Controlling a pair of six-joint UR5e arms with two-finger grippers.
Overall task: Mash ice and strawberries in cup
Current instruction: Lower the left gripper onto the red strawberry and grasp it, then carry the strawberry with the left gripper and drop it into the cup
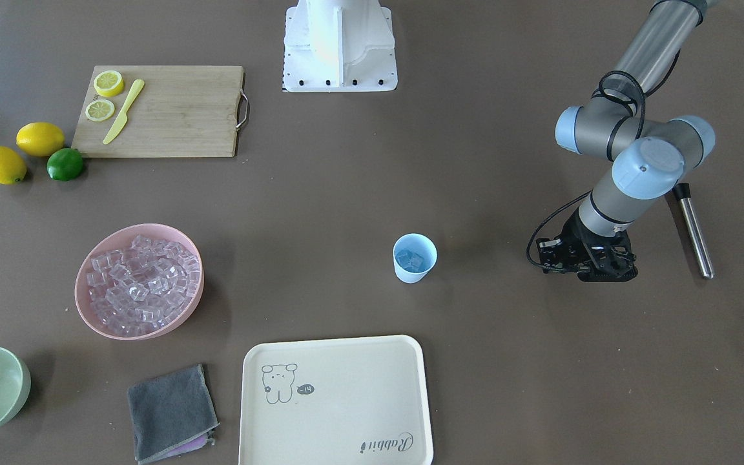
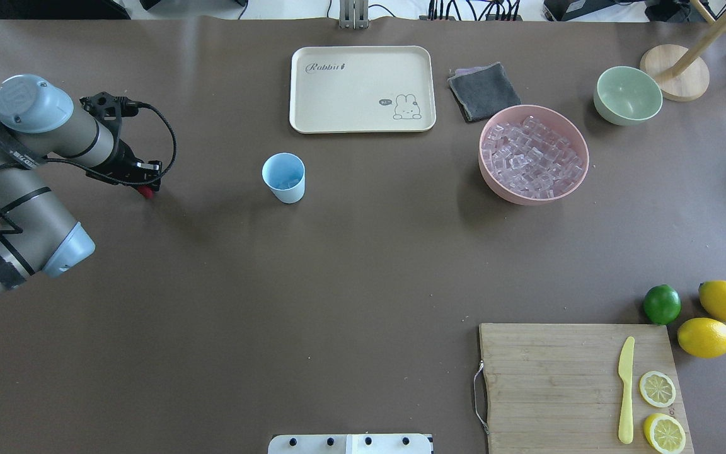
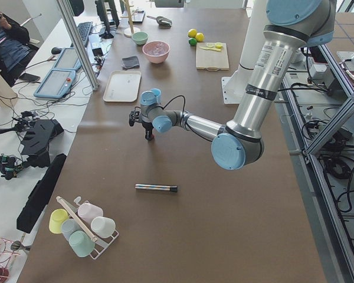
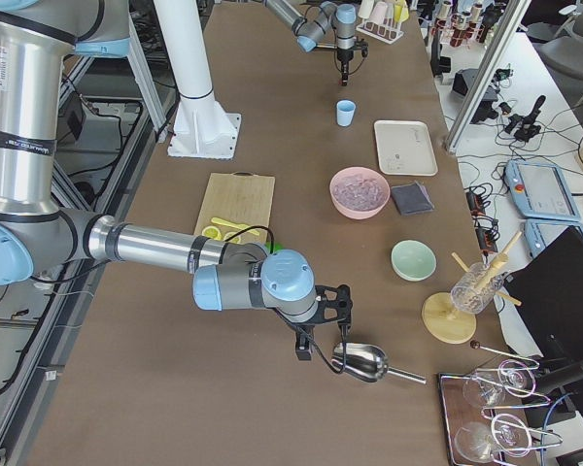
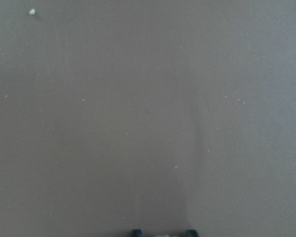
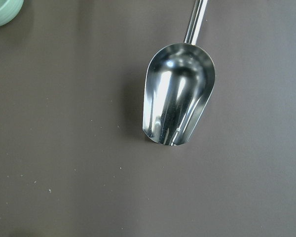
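The pale blue cup point(image 2: 283, 178) stands upright mid-table, with a few ice cubes inside point(image 1: 411, 259). More ice fills the pink bowl point(image 2: 489, 176). My left gripper point(image 2: 147, 185) hangs low over the table, well to the cup's left in the overhead view. It is shut on a small red strawberry point(image 2: 146, 192). In the left wrist view only the fingertips point(image 5: 136, 232) show at the bottom edge, with a pale green bit between them. My right gripper point(image 4: 306, 345) hovers near a steel scoop point(image 6: 175, 98) at the table's far right end. It is wide open.
A steel muddler with a black end point(image 1: 695, 229) lies on the table beyond the left arm. A cream tray point(image 2: 312, 120), grey cloth point(image 2: 484, 91) and pale green bowl point(image 2: 602, 110) sit at the far edge. A cutting board point(image 2: 558, 378) holds lemon slices and a yellow knife, next to lemons and a lime.
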